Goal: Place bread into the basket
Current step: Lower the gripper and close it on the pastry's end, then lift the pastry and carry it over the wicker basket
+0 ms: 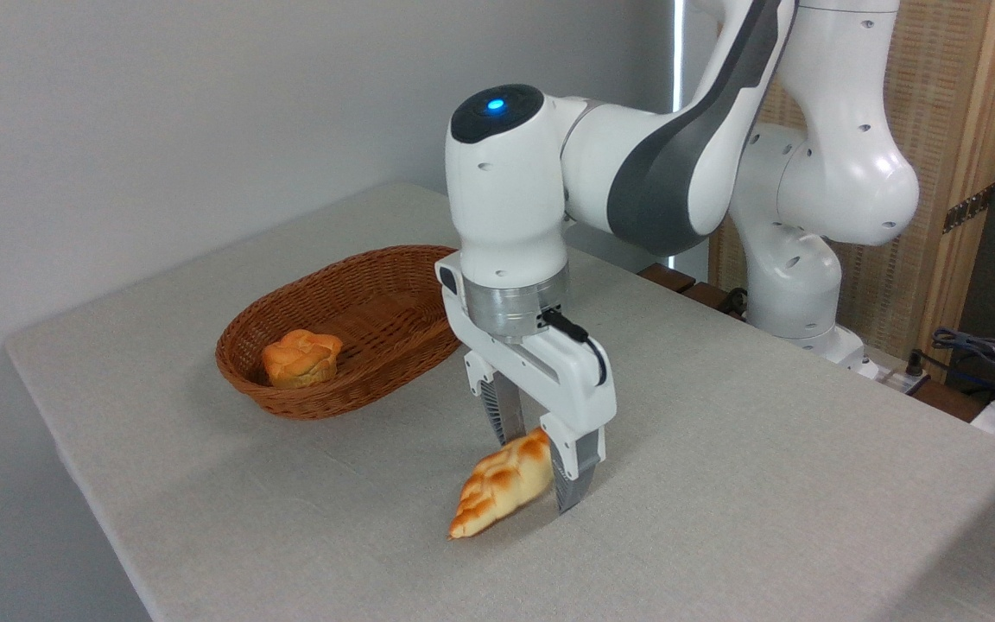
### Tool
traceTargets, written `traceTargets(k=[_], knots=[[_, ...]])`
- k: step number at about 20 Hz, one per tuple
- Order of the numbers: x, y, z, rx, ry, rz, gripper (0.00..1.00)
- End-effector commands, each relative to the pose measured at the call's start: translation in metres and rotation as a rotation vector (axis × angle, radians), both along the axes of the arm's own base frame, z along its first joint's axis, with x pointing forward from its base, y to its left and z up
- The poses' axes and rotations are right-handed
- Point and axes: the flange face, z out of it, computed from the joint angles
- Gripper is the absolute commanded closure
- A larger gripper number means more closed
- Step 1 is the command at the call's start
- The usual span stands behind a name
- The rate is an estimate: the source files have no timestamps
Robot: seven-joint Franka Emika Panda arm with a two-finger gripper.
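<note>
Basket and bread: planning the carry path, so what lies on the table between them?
Nothing: in the camera view, only bare grey tablecloth separates the basket from the bread.

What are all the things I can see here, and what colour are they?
Bread: one, golden-orange, on the table near the front, one end between the gripper's fingers.
Basket: one, reddish-brown wicker, on the table to the left.
Bun: one, orange, inside the basket at its left end.
Table: one, covered in pale grey cloth.
Wooden screen: one, light brown, back right.
Cables: a few, dark, far right edge.
Robot arm: one, white and grey.
Gripper: one, white, around the bread.
</note>
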Motion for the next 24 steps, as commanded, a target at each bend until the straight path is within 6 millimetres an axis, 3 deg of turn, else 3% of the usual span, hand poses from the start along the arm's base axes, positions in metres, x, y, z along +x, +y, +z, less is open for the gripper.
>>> traceTargets(k=[1,9,17,20,24], knots=[[0.010,-0.004,-0.010,0.013,-0.022,-0.022,0.64],[0.014,-0.004,-0.005,0.011,-0.031,-0.020,0.65],[0.040,-0.019,0.096,-0.207,-0.025,0.078,0.63],[0.037,-0.063,0.110,-0.296,-0.013,0.102,0.63],[0.022,-0.155,0.110,-0.273,0.047,0.100,0.58]])
